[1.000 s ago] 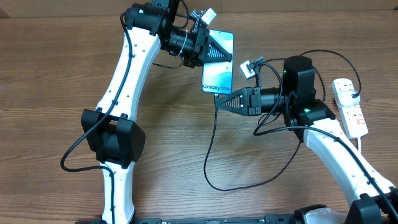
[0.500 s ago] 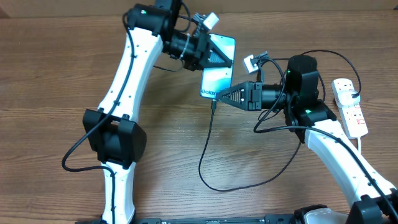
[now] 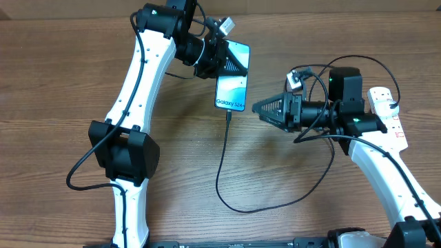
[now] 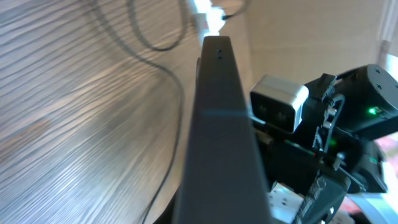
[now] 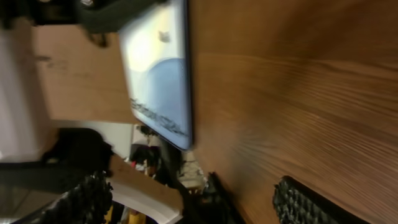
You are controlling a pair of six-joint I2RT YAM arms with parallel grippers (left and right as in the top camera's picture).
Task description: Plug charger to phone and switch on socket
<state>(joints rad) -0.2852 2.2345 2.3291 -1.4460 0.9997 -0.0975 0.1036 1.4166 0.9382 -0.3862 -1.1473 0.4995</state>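
Phone [image 3: 231, 89] lengthwise away, charger [image 3: 220, 162] at near end

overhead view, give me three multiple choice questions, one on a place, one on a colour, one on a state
1. Where does the socket lie?
A. by the right edge of the table
B. at the middle of the table
C. at the base of the left arm

2. What colour is the charger cable?
A. white
B. black
C. red

3. What state is the right gripper in?
A. open, empty
B. shut on the charger
C. shut, empty

Answers:
1. A, the white strip sits far right beside the right arm.
2. B, the thin lead running down from the phone is black.
3. A, in the right wrist view its fingers stand apart with nothing held.
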